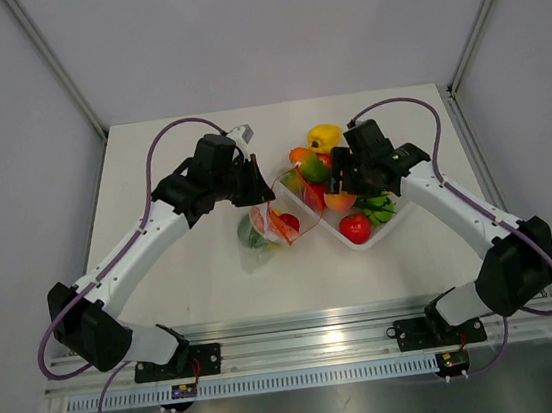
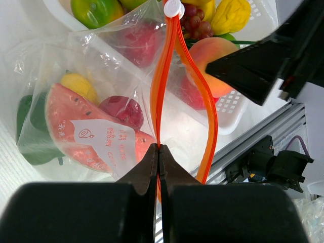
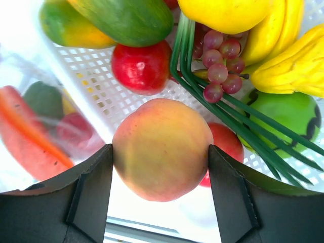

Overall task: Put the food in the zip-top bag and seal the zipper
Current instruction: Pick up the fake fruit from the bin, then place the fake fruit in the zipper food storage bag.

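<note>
The clear zip-top bag (image 1: 268,226) lies left of the white tray and holds a watermelon slice (image 2: 66,116), a dark red fruit, a yellow piece and something green. Its mouth is open; the orange zipper (image 2: 161,91) forms a loop with a white slider (image 2: 172,7) at the far end. My left gripper (image 2: 159,148) is shut on the near side of the zipper strip, and it also shows in the top view (image 1: 259,190). My right gripper (image 3: 161,152) is shut on a peach (image 3: 162,149), held above the tray's left edge close to the bag mouth (image 1: 340,200).
The white perforated tray (image 1: 361,241) holds more food: a red apple (image 3: 142,66), purple grapes (image 3: 220,66), green onions, a green-orange mango, bananas, a yellow pepper (image 1: 324,137) and a tomato (image 1: 355,227). The right gripper's black body (image 2: 263,66) hangs just beside the open bag mouth.
</note>
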Robot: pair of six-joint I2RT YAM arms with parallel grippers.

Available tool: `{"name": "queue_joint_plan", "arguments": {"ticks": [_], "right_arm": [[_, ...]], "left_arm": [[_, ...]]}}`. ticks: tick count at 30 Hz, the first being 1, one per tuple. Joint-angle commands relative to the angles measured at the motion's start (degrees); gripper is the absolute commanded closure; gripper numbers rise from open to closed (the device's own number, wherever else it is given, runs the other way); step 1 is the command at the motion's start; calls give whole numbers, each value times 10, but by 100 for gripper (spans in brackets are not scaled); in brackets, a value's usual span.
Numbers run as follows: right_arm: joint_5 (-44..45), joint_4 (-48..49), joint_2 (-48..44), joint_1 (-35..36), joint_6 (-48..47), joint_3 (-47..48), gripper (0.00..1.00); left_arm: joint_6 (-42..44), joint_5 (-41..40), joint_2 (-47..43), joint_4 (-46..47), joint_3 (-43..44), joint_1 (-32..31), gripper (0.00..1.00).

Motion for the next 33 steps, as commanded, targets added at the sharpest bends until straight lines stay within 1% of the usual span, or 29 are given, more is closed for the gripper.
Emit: {"name": "queue_joint_plan", "arguments": {"ticks": [1,4,7,12,19,24,27,28,29,32,33], "right_arm": [[13,-34,-42,2,-5,44,61],[-11,-42,-70,3,-4,80,61],[-17,-52,-91,7,-3,101,61],[-28,-49,-103,50,8,135,61],[-32,-15,-52,117,27,126,60],[-30,8,-11,130,31,116,58],[-14,14,17,132,34,119,50],[-14,13,27,132,33,121,35],[-15,10,32,132,33,129,28],[-13,-1,34,133,28,136,17],[-7,0,26,133,27,135,16]], "left_arm": [[12,17,-11,21,5,2,100],[17,19,-3,14,15,2,100],[18,18,-1,11,18,2,100],[33,11,1,2,31,2,100],[30,14,3,-4,37,2,100],[27,11,-4,-5,37,2,100],[21,15,-7,0,36,2,100],[20,16,-7,1,36,2,100],[20,17,-7,2,36,2,100],[17,14,-7,4,33,2,100],[18,14,-7,5,33,2,100]]}}
